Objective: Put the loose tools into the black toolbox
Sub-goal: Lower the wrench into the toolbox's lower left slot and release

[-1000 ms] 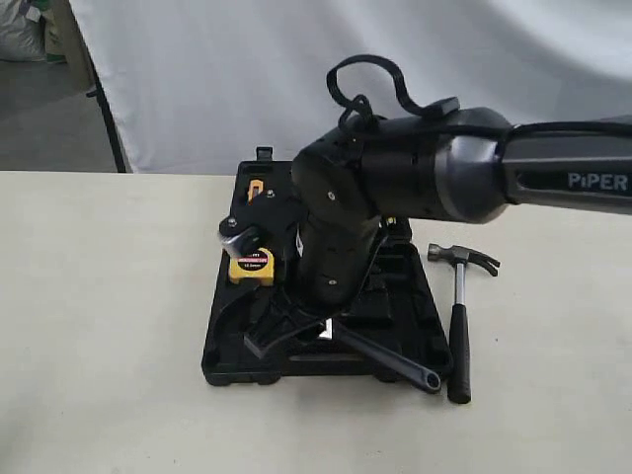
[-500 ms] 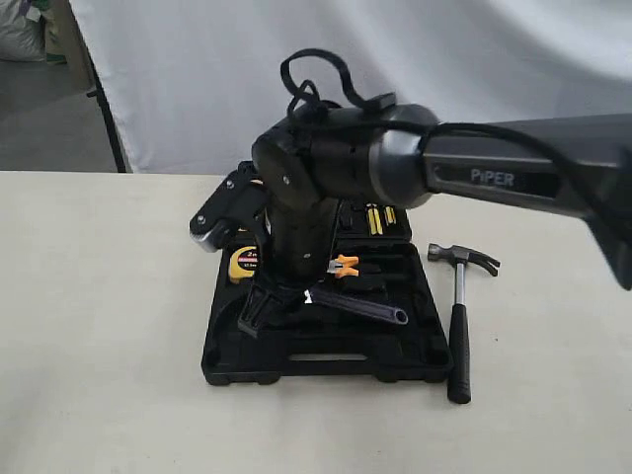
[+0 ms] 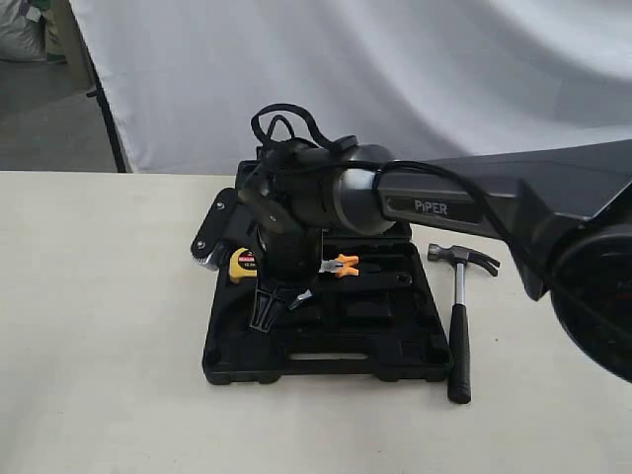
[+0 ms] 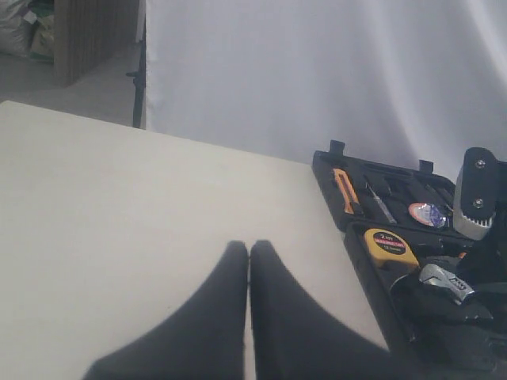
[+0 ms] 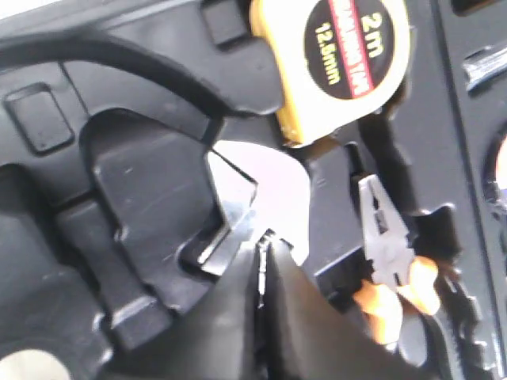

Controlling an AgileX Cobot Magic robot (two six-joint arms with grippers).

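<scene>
The open black toolbox [image 3: 326, 370] lies mid-table. My right gripper [image 3: 269, 314] reaches into its left half, shut on the silver adjustable wrench [image 3: 304, 294]. In the right wrist view the gripper [image 5: 264, 241] pinches the wrench, whose silver head [image 5: 265, 190] lies over a moulded recess of the toolbox [image 5: 142, 174]. The claw hammer [image 3: 459, 326] lies on the table just right of the box. A small round roll with a red-white label [image 4: 428, 212] sits in the box's far part. My left gripper [image 4: 249, 252] is shut and empty over bare table, left of the toolbox [image 4: 360, 255].
A yellow tape measure [image 3: 242, 265] [image 5: 341, 55] [image 4: 390, 245] and orange-handled pliers [image 3: 343, 265] [image 5: 388, 237] sit in the box beside the wrench. The right arm [image 3: 474, 202] spans the table's right side above the hammer. A white backdrop hangs behind the table.
My right arm has swung left and away from the front edge, carrying the wrench farther back over the box. The hammer has not moved.
</scene>
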